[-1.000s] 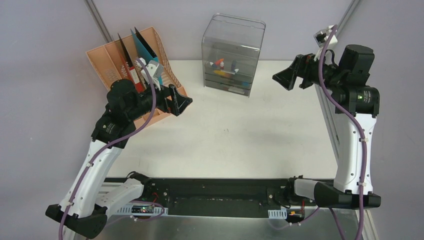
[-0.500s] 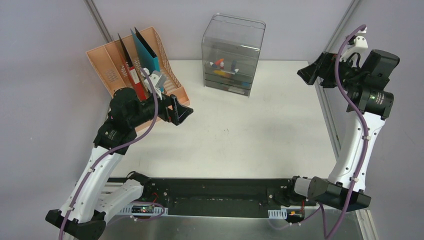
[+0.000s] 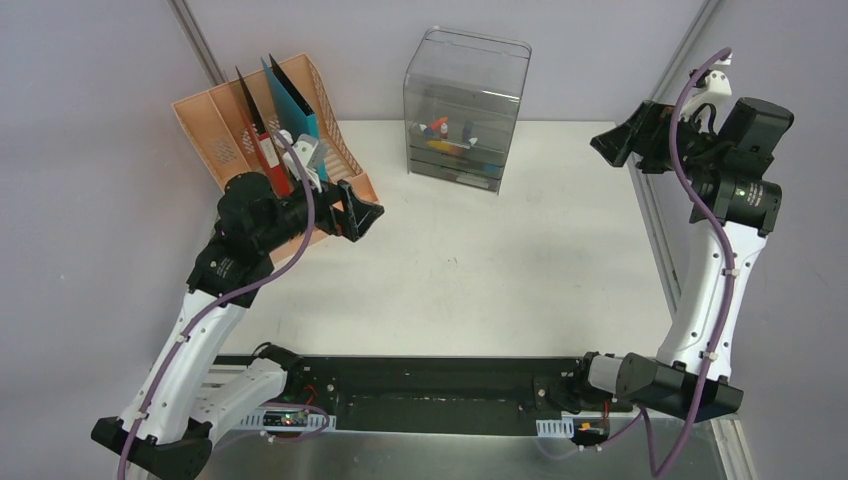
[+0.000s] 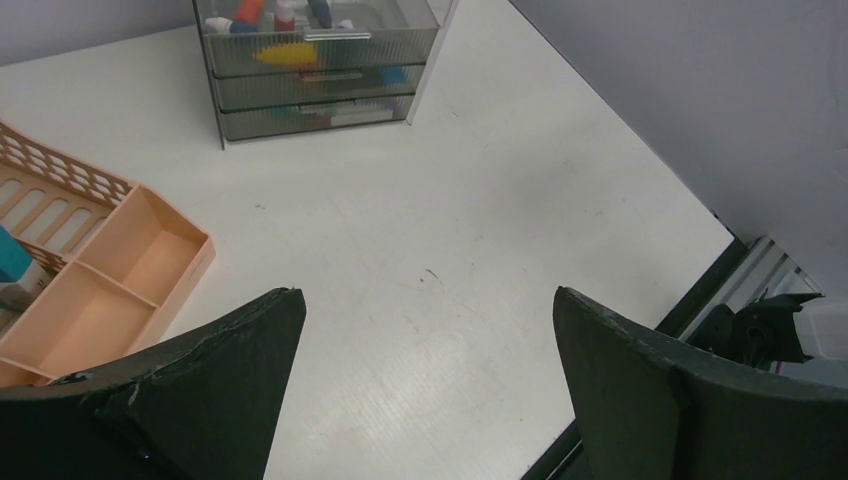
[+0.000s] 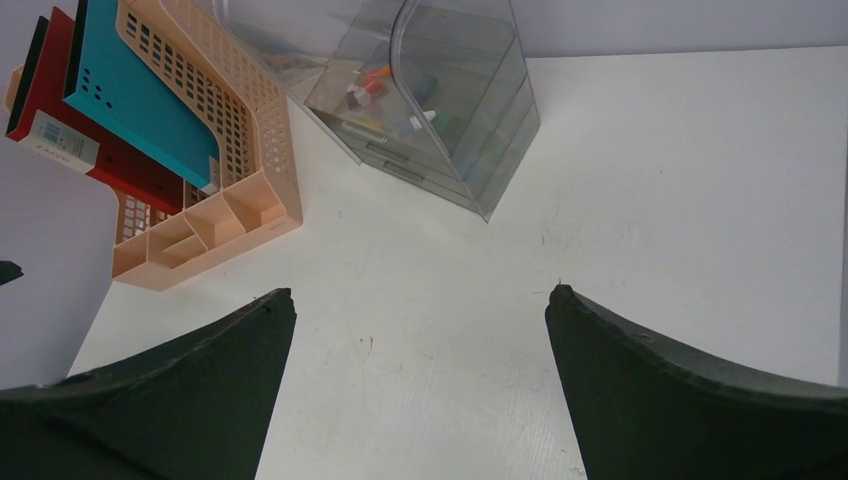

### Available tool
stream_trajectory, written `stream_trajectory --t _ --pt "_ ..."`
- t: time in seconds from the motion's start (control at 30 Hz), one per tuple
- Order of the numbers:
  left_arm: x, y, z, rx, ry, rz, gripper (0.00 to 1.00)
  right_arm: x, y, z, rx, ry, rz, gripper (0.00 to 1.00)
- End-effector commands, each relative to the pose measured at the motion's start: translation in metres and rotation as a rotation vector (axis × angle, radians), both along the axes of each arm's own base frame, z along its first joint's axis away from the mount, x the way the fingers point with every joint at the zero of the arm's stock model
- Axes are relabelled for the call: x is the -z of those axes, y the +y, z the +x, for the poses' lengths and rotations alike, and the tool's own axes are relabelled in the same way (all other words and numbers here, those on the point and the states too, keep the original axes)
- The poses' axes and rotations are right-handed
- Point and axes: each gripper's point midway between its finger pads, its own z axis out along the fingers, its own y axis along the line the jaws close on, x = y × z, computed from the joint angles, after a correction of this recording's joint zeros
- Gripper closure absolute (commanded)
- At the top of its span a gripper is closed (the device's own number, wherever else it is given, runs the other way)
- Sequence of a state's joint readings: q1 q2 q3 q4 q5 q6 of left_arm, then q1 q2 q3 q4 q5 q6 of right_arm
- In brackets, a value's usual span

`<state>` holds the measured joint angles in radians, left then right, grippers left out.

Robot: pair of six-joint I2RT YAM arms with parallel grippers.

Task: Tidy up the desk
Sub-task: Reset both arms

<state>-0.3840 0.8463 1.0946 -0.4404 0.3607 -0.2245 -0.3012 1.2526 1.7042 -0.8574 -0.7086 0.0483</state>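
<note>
Upper left, the peach file rack (image 3: 212, 135) holds folders (image 3: 290, 100), and the left claw (image 3: 362, 212) hovers just beside it, jaws apart, empty. The white bench (image 3: 480, 265) fills mid-frame, with the drawer box (image 3: 465, 110) at top centre. Upper right, the right claw (image 3: 615, 142) hangs wide, empty. Tidying looks done, so best lift both away clear of rack and box.

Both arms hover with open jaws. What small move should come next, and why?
Probably draw the left gripper toward its base. Its jaws stand open and empty, like those of the right gripper, and the desk bears only the peach file rack and the clear drawer box; nothing loose shows.
</note>
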Motion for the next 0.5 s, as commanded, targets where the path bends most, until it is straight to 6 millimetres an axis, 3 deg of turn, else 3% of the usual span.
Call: stream_trajectory --t 0.0,0.17,0.47 --pt "-0.044 0.008 0.008 -0.065 -0.097 -0.059 0.01 -0.019 0.016 0.001 -0.076 -0.070 0.017 0.00" --pt "-0.052 0.011 0.001 -0.072 -0.091 -0.074 0.01 -0.020 0.026 -0.005 -0.125 -0.085 0.041 0.00" --pt "-0.043 0.019 -0.003 -0.104 -0.078 -0.057 0.01 -0.013 0.038 -0.017 -0.189 -0.074 0.066 0.00"
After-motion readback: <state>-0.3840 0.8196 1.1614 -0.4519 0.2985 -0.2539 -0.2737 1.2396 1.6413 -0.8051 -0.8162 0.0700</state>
